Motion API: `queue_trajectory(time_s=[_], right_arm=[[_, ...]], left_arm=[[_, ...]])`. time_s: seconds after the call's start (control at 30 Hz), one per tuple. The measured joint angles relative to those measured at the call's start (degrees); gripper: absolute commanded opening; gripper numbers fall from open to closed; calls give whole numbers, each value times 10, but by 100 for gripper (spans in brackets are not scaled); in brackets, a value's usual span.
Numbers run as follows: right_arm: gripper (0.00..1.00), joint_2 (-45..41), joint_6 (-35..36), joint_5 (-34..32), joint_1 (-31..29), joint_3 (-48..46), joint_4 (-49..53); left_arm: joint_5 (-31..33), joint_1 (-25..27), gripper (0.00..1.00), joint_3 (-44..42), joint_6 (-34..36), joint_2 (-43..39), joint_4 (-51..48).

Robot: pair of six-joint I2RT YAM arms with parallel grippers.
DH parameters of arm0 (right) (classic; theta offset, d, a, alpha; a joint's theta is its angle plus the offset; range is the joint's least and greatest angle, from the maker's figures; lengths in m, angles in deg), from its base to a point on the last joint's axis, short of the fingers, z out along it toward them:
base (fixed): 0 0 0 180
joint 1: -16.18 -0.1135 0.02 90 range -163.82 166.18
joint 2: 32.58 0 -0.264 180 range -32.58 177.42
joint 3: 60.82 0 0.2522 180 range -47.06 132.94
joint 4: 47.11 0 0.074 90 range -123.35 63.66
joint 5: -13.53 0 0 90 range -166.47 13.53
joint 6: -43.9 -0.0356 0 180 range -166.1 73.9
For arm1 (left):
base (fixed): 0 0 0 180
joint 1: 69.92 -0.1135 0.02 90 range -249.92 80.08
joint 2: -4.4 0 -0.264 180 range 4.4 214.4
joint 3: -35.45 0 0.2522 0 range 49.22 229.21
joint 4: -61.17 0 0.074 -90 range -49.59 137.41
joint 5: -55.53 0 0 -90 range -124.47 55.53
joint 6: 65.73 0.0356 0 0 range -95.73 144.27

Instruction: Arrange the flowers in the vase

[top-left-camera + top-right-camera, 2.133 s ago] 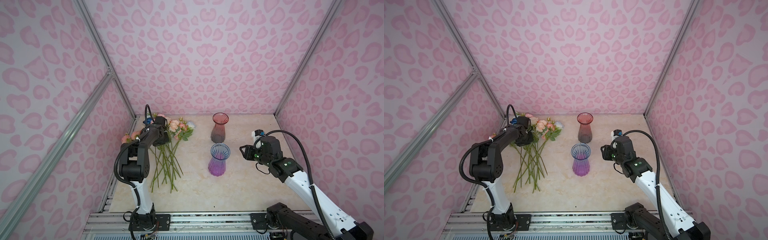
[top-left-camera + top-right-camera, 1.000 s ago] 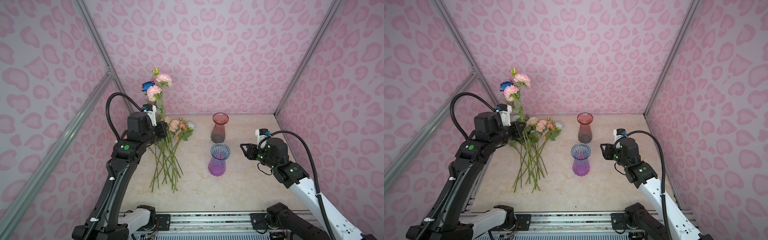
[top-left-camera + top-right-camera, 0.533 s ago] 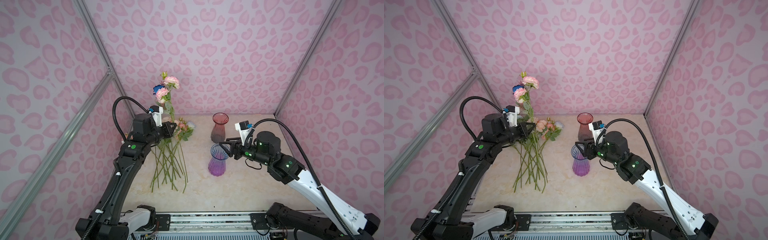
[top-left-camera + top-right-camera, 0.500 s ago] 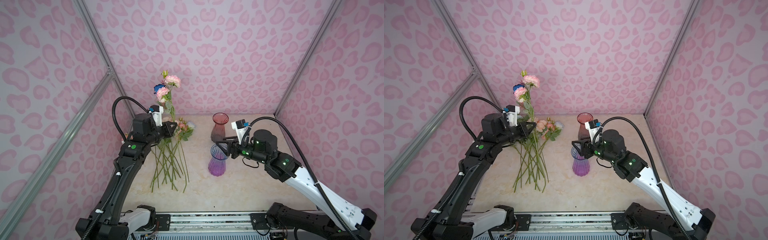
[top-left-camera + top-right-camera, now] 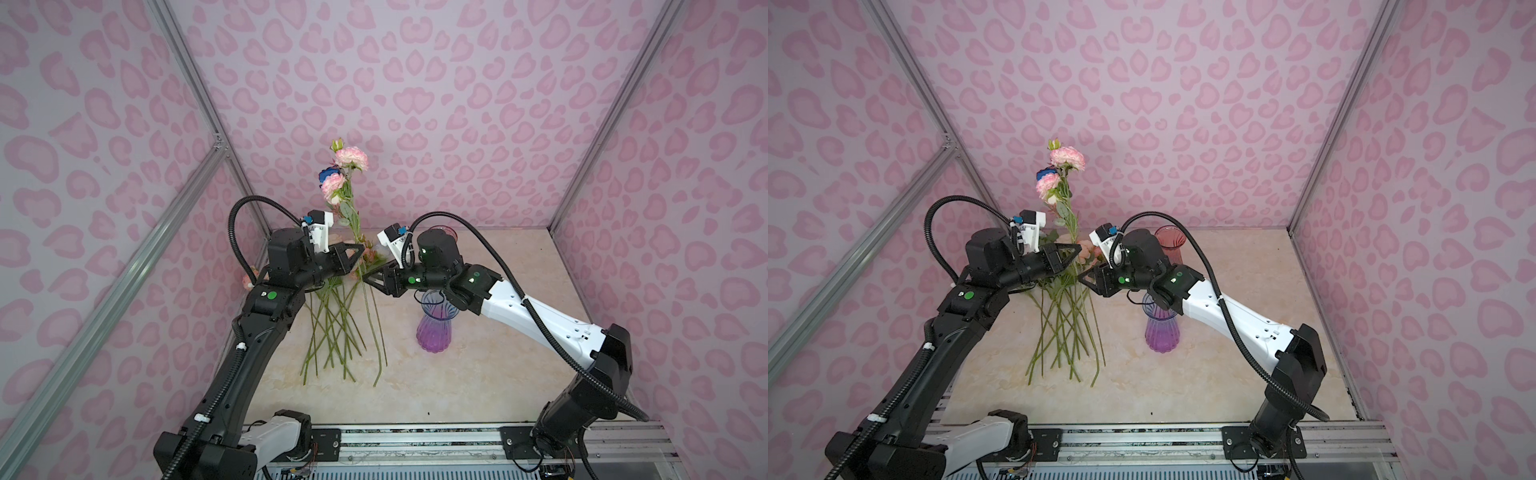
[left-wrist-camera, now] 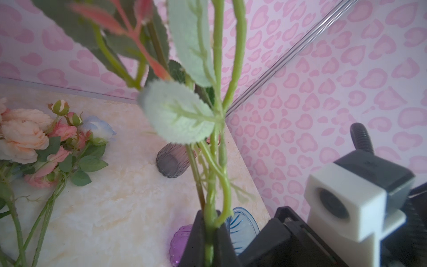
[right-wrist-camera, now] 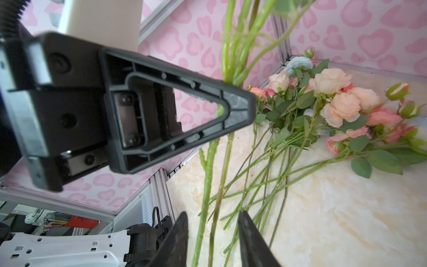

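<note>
Clamping a small bunch of lifted stems [image 6: 217,57], the left gripper [image 5: 360,250] is holding them near upright above the table [image 5: 498,374]. Its jaws are closed down to the thickness of the stalks, as the left wrist view is showing. The bunch is carrying two pink blooms and a deep blue bloom [image 5: 326,173] at its top, in front of the back wall. Its lower ends are hanging down beside the loose flowers [image 5: 332,324]; whether they are touching the marble cannot be told. The right gripper [image 5: 365,279] is reaching across the middle and sitting just below the left one, tip near tip. In the right wrist view its jaws are standing partly open on either side of the lifted stems, with a gap showing between each finger and the stalks, so it is gripping nothing. The loose flowers are lying flat on the left half of the table, stems crossing, with peach and pink heads toward the back left corner. The purple vase [image 5: 432,332] is standing upright beneath the right forearm, well apart from the loose flowers. The red vase [image 5: 1169,245] is standing behind it, partly hidden by the right wrist.
</note>
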Motion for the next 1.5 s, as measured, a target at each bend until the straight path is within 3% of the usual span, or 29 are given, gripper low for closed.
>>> queue_trajectory(time_s=[0.07, 0.2, 0.33, 0.53, 0.67, 0.87, 1.07, 1.17, 1.33, 1.5], right_arm=[[16, 6, -7, 10, 0, -3, -8], [0, 12, -32, 23, 0, -9, -16], [0, 7, -46, 25, 1, -27, -39], [0, 13, -73, 27, 7, -38, -61], [0, 28, -87, 14, 13, -38, -77], [0, 52, -102, -2, 23, -27, -88], [0, 70, -101, -7, 25, -18, -85], [0, 73, -99, -12, 24, -16, -85], [0, 75, -99, -13, 25, -12, -84], [0, 74, -99, -10, 26, -16, -80]], left_arm=[[-1, 0, 4, 0, 0, 0, 1], [-1, 0, 3, -2, 1, 0, 1], [-1, 0, 4, -6, 2, 0, 2], [-1, -2, 20, -24, 2, 0, 17], [-3, -2, 23, -39, 2, 0, 17], [-14, -5, 15, -64, 2, 0, 31], [-46, -4, 25, -104, -16, 4, 75], [-56, -5, 23, -116, -19, 5, 94], [-65, -5, 4, -128, -23, 11, 123], [-65, -5, 4, -144, -23, 8, 138]])
